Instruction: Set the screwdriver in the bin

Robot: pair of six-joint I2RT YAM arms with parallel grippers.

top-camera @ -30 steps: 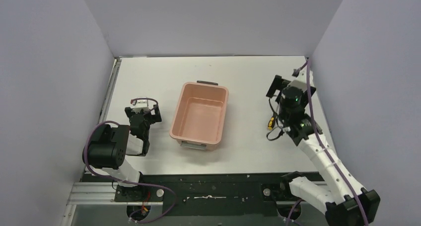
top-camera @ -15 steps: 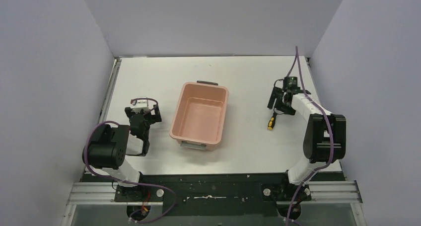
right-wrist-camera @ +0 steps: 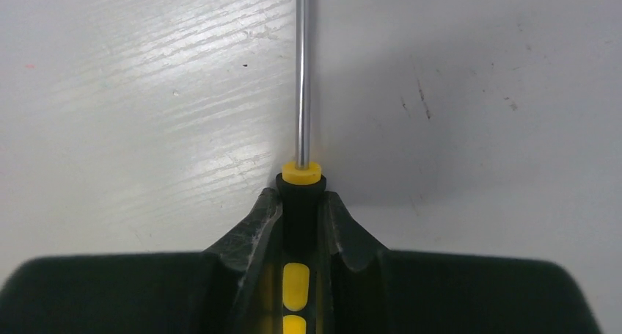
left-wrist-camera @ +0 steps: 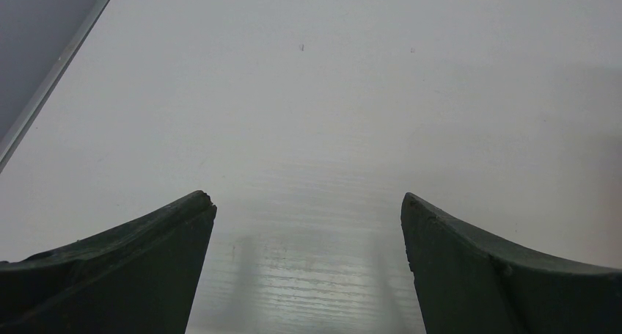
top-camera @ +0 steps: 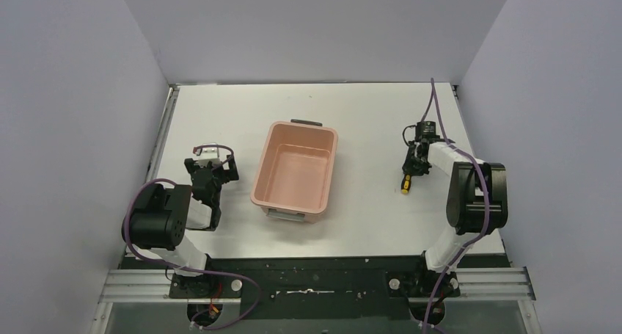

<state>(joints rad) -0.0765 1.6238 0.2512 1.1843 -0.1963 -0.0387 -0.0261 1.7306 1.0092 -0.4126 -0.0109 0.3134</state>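
The screwdriver (top-camera: 405,182) lies on the white table to the right of the bin, its yellow-and-black handle end nearest me. My right gripper (top-camera: 413,165) is down over it. In the right wrist view my right gripper (right-wrist-camera: 302,198) is shut on the black-and-yellow handle, and the thin metal shaft of the screwdriver (right-wrist-camera: 301,92) points straight ahead over the table. The salmon-pink bin (top-camera: 330,171) stands in the middle of the table with nothing visible inside. My left gripper (top-camera: 212,156) rests left of the bin. Seen from the left wrist, the left gripper (left-wrist-camera: 308,202) is open over bare table.
Grey walls enclose the table on the left, back and right. A metal strip (top-camera: 163,139) runs along the table's left edge. The bin's dark handle (top-camera: 306,121) faces the back wall. White table (top-camera: 367,114) lies between the bin and the right arm.
My right arm has folded back and lowered onto the screwdriver, and its fingers have gone from open to shut on the handle. The screwdriver shifted slightly. The left arm is unmoved.
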